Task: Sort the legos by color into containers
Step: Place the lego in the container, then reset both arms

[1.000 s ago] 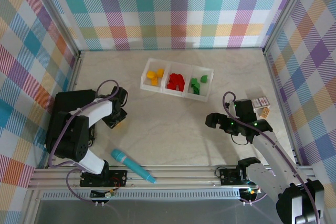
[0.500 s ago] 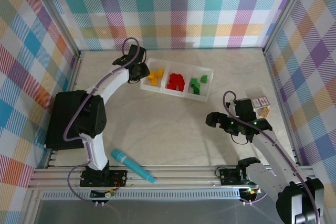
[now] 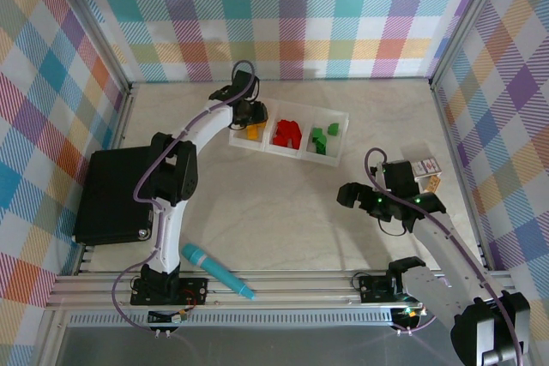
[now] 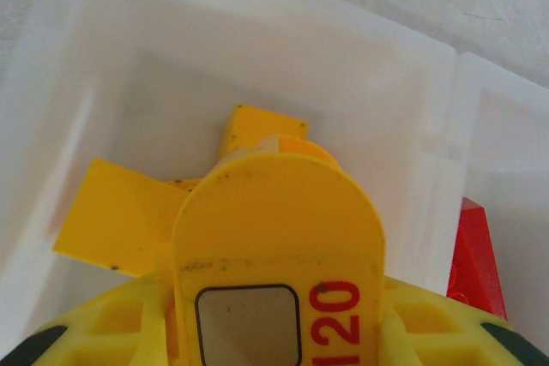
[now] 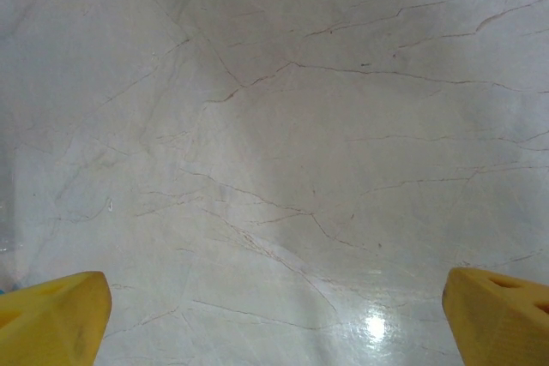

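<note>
- reaching to the far side of the desk [image 3: 274,212], the left arm [image 3: 193,139] holds the left jaws over the left compartment of the white tray [image 3: 343,136].
- seen from the left wrist, a yellow block held between the left fingers covers the middle of that compartment. the left jaws look close together, clamped on that block.
- yellow legos [image 4: 111,220] lie in that left compartment, and one pokes out just past the held block.
- red legos [image 3: 286,133] sit in the middle compartment and green legos [image 3: 323,137] in the right one.
- the right jaws stand wide apart over bare desk on the right side, well apart from the tray. their yellow fingertips [image 5: 56,319] show at the lower corners of the right wrist view.
- a teal marker [image 3: 214,270] lies by the near edge, left of centre.
- a black box [image 3: 111,195] lies flat at the left.
- a small carton [image 3: 425,169] sits just right of the right arm [image 3: 446,246].
</note>
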Robot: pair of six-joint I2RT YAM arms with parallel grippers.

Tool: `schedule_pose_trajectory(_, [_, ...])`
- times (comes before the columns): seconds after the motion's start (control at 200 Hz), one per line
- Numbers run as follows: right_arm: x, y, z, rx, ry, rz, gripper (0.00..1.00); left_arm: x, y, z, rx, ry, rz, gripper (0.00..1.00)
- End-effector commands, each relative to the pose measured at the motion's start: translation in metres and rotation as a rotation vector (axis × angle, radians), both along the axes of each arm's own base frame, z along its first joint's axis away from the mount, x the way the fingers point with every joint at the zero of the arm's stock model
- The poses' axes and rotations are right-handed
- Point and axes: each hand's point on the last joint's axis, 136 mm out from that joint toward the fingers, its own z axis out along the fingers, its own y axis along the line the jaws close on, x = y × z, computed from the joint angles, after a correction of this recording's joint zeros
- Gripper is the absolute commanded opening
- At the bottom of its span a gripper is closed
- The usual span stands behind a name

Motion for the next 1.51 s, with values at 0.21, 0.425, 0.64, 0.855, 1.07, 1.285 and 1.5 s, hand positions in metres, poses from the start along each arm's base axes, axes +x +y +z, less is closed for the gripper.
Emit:
schedule_pose_trajectory(0.21, [0.002,-0.002,0.010,-0.001,-0.011,-0.015,0.99,-0.004,-0.001,0.019,0.024,-0.045,-0.048,0.54])
schedule_pose_trajectory(0.425, [0.000,-0.004,0.012,0.000,-0.021,-0.026,0.99,-0.017,0.005,0.058,0.001,-0.132,-0.053,0.68])
schedule_pose_trajectory(0.64, [0.005,-0.008,0.015,-0.025,-0.046,-0.037,0.99,-0.045,0.024,0.113,-0.025,-0.278,-0.022,0.68])
schedule_pose_trajectory(0.855, [0.040,-0.021,0.026,-0.103,-0.196,-0.100,0.99,-0.111,0.068,0.179,-0.090,-0.604,0.058,0.73])
schedule_pose_trajectory(1.07, [0.079,-0.045,0.051,-0.288,-0.599,-0.109,0.99,-0.170,0.112,0.155,0.161,-0.761,0.035,1.00])
schedule_pose_trajectory(1.285, [0.087,-0.081,0.039,-0.564,-0.739,-0.151,0.99,-0.213,0.151,0.104,0.298,-0.801,0.084,1.00])
schedule_pose_trajectory(1.5, [0.107,-0.071,0.008,-0.577,-0.745,-0.093,0.99,-0.225,0.194,0.061,0.352,-0.735,0.238,1.00])
